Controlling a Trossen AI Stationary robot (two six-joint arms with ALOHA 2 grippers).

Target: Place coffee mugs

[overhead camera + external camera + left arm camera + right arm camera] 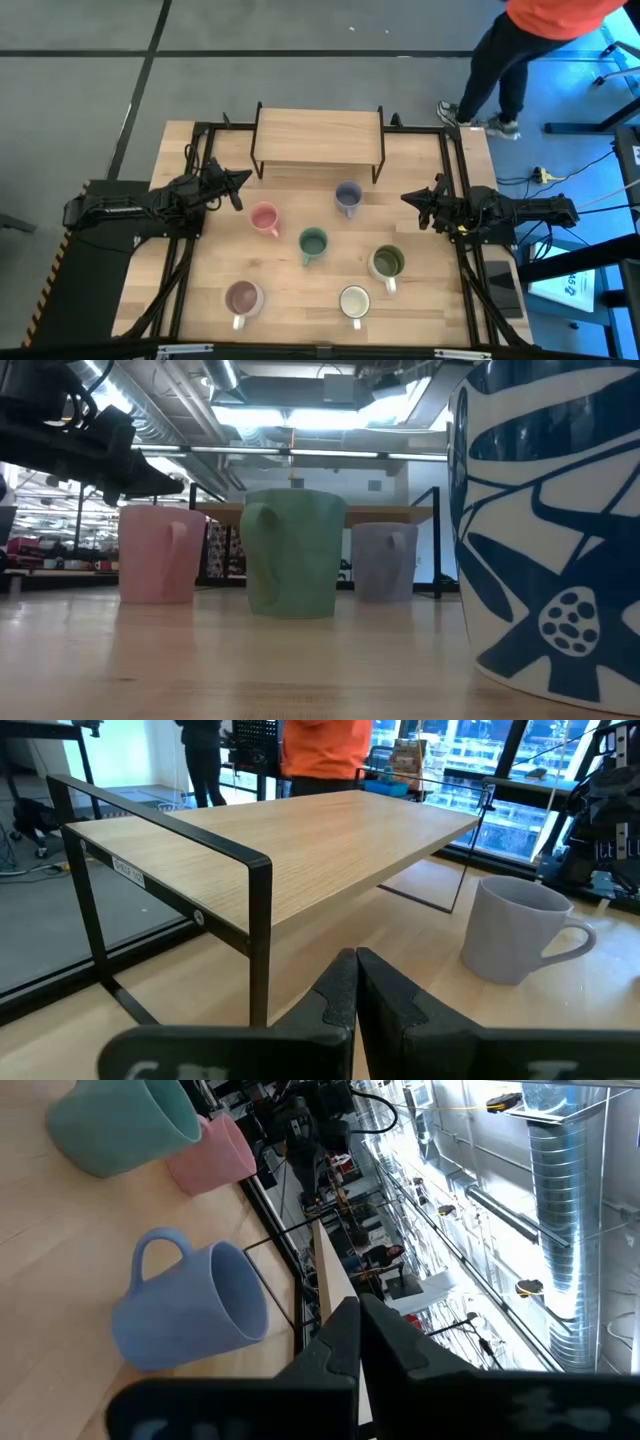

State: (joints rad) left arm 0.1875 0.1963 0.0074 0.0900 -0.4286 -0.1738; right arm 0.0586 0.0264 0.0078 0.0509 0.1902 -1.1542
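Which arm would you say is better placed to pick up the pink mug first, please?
Probably the left. Its shut, empty gripper sits just beside the pink mug, while the right gripper waits across the table, nearer the lavender mug.

Six coffee mugs upright on the bench before the wooden shelf — lavender mug nearest, white mug farthest.

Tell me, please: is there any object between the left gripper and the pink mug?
Nothing visible does. In the high view the left gripper, fingers shut, sits above bare tabletop, up and left of the pink mug. The wooden shelf stands behind them, off that line.
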